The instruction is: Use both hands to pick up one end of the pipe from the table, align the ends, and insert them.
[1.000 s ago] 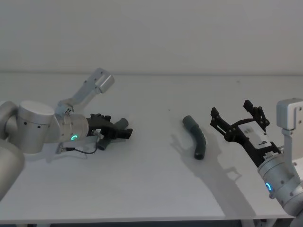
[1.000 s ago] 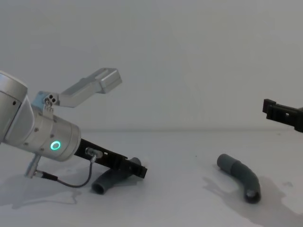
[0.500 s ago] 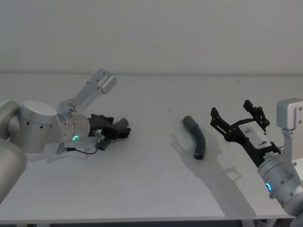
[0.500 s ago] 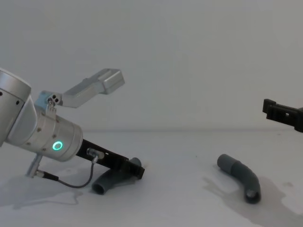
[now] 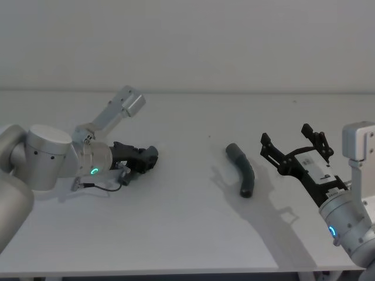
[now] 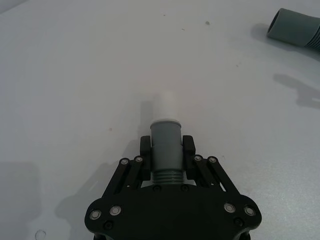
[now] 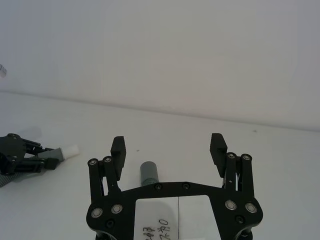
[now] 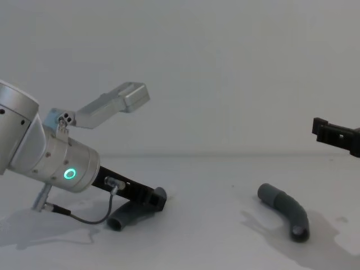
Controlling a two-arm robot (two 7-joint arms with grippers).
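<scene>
While my black left gripper (image 6: 167,146) clamps one bent dark-grey plastic tube (image 6: 165,131) by its collar, the right gripper (image 7: 169,145) hangs open.
Light, stiff, probably slick: I'd pinch the other tube (image 5: 244,170) at its collar.

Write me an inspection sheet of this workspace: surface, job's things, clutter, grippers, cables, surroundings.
Surface: table, matte white, a few tiny specks.
Job's things: left pipe piece gripped, its pale tip sticking out ahead; right pipe piece lying free on the table.
Clutter: nothing seen.
Grippers: left gripper shut on the left pipe piece, low at the table; right gripper open, raised, near the right pipe piece.
Cables: thin black cable looping under the left wrist.
Surroundings: plain pale wall behind.
</scene>
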